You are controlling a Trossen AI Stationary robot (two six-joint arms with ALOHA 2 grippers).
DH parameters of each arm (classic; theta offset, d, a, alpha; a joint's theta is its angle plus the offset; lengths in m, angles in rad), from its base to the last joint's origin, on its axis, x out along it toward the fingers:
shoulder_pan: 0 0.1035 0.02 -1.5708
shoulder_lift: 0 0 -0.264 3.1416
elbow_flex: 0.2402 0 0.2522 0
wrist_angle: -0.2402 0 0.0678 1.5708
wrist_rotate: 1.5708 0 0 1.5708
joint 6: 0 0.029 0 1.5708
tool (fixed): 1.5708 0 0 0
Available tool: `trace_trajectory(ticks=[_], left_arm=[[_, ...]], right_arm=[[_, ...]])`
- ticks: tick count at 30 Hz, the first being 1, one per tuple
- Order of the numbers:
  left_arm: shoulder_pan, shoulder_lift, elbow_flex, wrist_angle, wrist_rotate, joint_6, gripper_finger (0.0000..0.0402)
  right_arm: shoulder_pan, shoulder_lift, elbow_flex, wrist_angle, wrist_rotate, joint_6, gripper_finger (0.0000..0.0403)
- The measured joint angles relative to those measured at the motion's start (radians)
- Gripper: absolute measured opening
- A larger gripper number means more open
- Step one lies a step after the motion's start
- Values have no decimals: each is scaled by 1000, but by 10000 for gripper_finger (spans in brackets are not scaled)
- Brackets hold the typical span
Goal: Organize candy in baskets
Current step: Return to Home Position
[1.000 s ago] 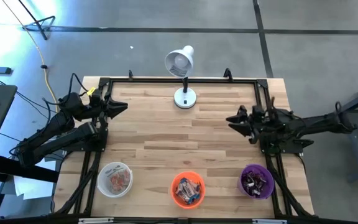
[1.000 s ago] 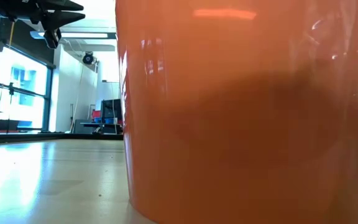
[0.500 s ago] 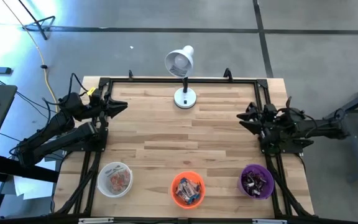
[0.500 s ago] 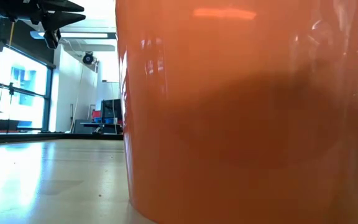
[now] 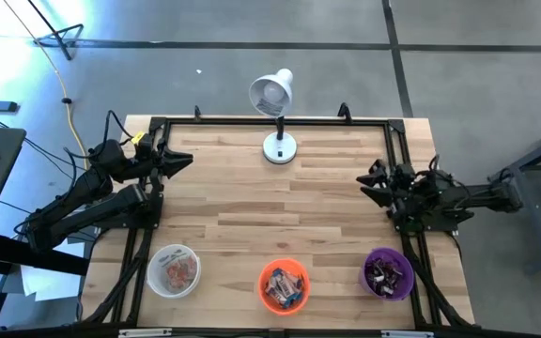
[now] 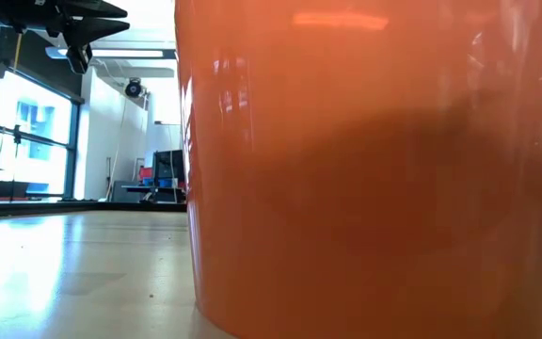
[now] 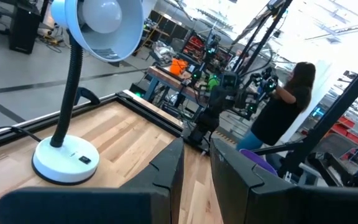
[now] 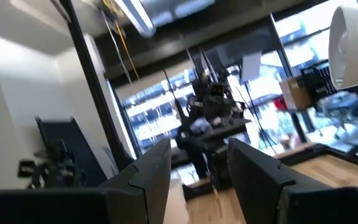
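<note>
High view: baskets on wooden table, grey floor.

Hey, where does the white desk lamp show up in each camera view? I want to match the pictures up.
High view: the desk lamp stands mid-way along the table's far edge.
Low view: not in it; the orange basket fills most of the picture.
Left wrist view: lamp with the top of its shade cut off, to the picture's left.
Right wrist view: only its shade, at the upper right edge.
Shared landmark: the light wooden table.
</note>
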Motion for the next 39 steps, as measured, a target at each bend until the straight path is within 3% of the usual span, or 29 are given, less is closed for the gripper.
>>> trace_trajectory(ticks=[2, 4, 9, 14, 23, 27, 33, 39], left_arm=[[0, 0, 0, 0, 1, 0, 64], [0, 0, 0, 0, 6, 0, 64], [0, 0, 0, -1, 6, 0, 64], [0, 0, 0, -14, 6, 36, 64], [0, 0, -3, -159, -84, 214, 64], [0, -8, -101, -30, -97, 204, 65], [-1, -8, -294, 401, -16, 138, 64], [0, -7, -364, 432, -13, 118, 64]], right_arm=[[0, -3, -55, 68, 1, 21, 154], [3, 1, -47, 22, 7, 40, 154], [3, -1, -56, 33, -43, -49, 154], [4, -1, -56, -78, -81, -192, 154], [4, -1, -56, -317, -42, -215, 154], [4, -1, -56, -323, -42, -221, 154], [4, -1, -56, -325, -41, -242, 154], [4, 1, -56, -400, -41, -230, 154]])
